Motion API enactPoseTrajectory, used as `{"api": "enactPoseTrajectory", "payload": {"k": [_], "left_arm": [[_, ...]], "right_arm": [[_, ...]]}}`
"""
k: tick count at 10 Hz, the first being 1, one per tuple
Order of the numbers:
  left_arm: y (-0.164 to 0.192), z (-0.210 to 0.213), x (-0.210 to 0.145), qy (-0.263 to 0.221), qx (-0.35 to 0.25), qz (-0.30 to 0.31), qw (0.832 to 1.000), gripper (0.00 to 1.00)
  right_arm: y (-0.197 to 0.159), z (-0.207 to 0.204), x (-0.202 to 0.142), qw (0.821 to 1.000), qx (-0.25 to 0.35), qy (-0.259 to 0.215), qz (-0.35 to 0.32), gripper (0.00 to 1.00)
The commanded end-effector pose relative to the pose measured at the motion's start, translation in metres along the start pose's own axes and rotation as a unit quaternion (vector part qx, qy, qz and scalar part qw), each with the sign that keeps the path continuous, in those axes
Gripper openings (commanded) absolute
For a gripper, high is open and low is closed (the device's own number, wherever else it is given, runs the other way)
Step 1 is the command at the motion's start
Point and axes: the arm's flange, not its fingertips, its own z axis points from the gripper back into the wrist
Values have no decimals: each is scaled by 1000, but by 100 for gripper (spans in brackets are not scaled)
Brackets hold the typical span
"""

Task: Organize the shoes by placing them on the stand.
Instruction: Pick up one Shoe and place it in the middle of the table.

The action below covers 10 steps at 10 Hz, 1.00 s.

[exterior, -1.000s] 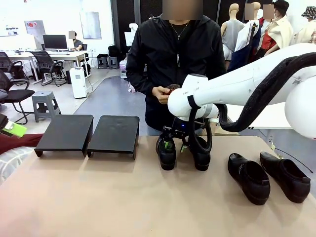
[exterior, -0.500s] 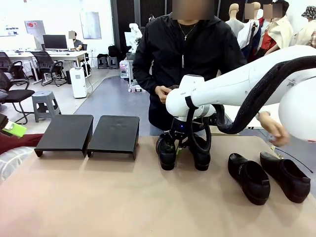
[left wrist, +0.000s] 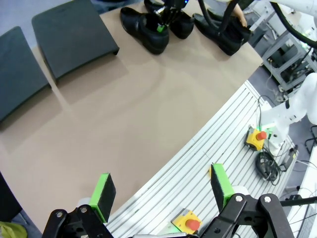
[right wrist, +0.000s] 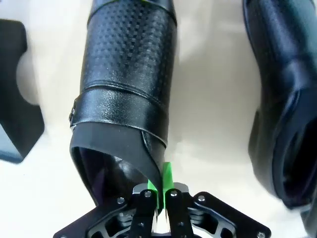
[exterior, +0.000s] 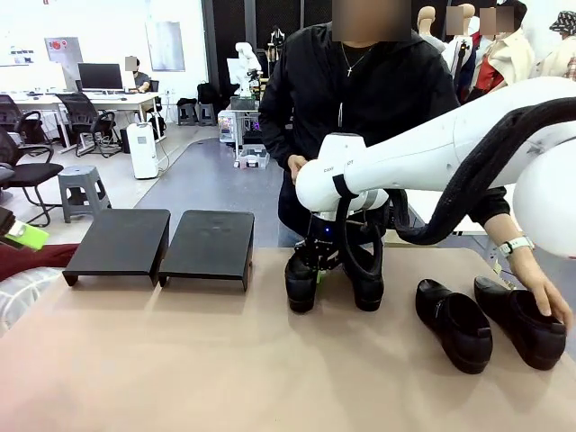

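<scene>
Right wrist view, right tool [right wrist: 159,192] pinching shoe [right wrist: 128,74] collar

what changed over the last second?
Right gripper closed onto the rim of the leftmost shoe; the person's hand came down onto the far-right shoe. Stand and the open left gripper unchanged.

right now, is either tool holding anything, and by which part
The right tool is shut on the leftmost shoe, pinching the rim of its opening. The left tool is open and holds nothing.
</scene>
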Motion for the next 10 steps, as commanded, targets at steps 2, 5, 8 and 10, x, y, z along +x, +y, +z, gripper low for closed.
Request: {"api": "enactPoseTrajectory", "payload": {"k": [2, 5, 8, 10], "left_arm": [[2, 1, 1, -4, -11, -7, 1000, 100], [2, 1, 1, -4, -11, -7, 1000, 100], [2, 1, 1, -4, -11, -7, 1000, 100], [2, 1, 1, -4, -11, -7, 1000, 100]], "right_arm": [[-4, 25, -122, 999, -28, 45, -8, 0], [-23, 18, -207, 998, -58, 25, 22, 0], [-9, 8, -201, 995, -75, 53, 29, 0], [-9, 8, -201, 995, -75, 53, 29, 0]]}}
